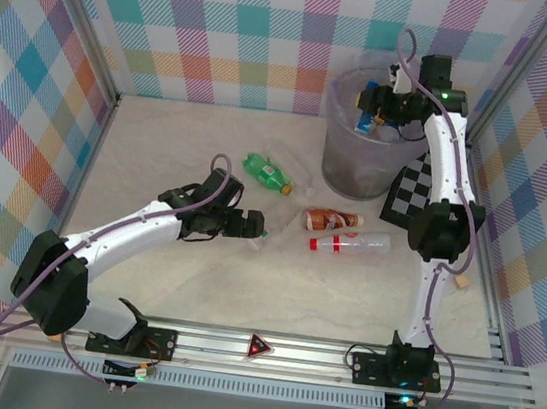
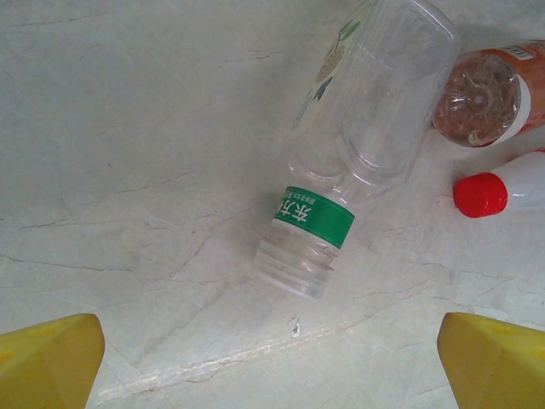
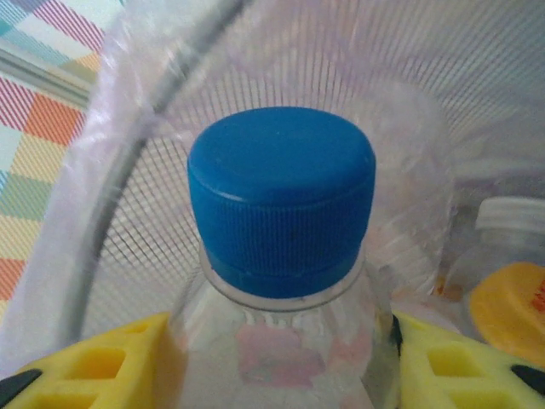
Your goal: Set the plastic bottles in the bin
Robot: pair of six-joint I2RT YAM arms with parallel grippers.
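Broadly, the pale marbled surface (image 1: 194, 275) carries the bin (image 1: 344, 168), a translucent grey-lilac bucket standing at its far right. The right arm (image 1: 444, 177) reaches over the bin's rim. The right jaws hang above the bin's opening, closed on a clear blue-capped bottle (image 3: 281, 196) just below its cap, with yellow fingers (image 3: 128, 366) pressed to either side of it. The left arm (image 1: 139, 232) stretches over the surface left of the bin. The left jaws stand wide open and hold nothing. A capless clear bottle (image 2: 341, 170) with a green band lies untouched between and just beyond their yellow tips, its neck toward them. A chequered board (image 1: 412, 187) leans just right of the bin. Left of the bin lies a green bottle (image 1: 265, 173). Nearer the arms' bases than the bin, a brown-labelled bottle (image 1: 332, 218) and a red-capped bottle (image 1: 349, 243) lie side by side.
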